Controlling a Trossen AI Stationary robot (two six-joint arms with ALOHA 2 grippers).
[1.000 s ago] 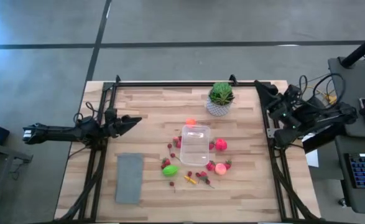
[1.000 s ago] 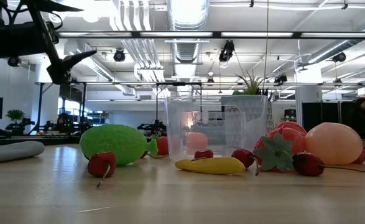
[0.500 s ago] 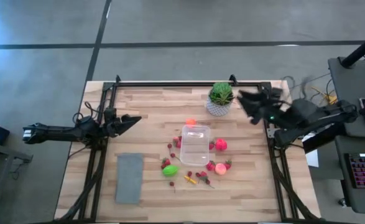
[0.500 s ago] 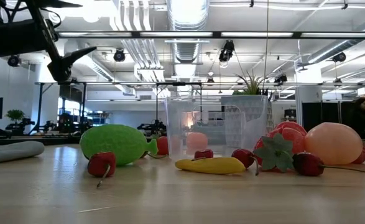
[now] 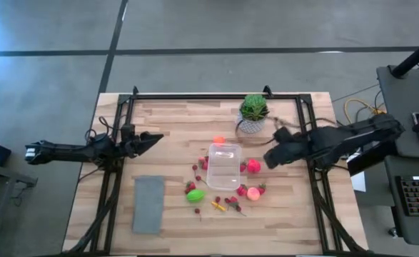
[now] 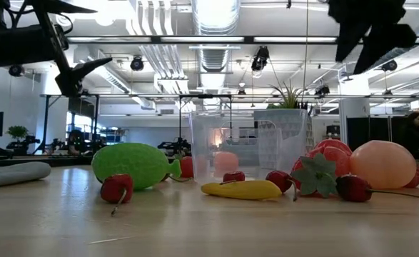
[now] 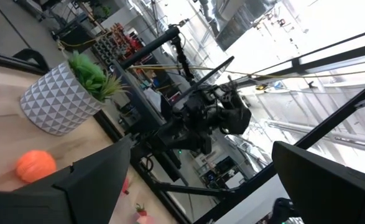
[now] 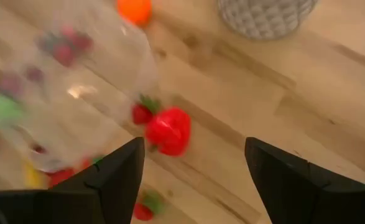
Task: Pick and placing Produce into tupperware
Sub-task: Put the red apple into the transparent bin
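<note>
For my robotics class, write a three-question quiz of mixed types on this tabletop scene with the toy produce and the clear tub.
1. True or false: the small clear plastic rectangular tub already holds the orange ball.
2. Which hand is nearer the big red toy fruit? A) left hand B) right hand
3. Fill in: the flat grey rectangle lies on the ____ arm's side of the wooden table.

Key
1. False; the ball lies on the table outside the tub, on the side toward the white patterned plant pot.
2. B; it hangs open above the fruit.
3. Left.
</note>
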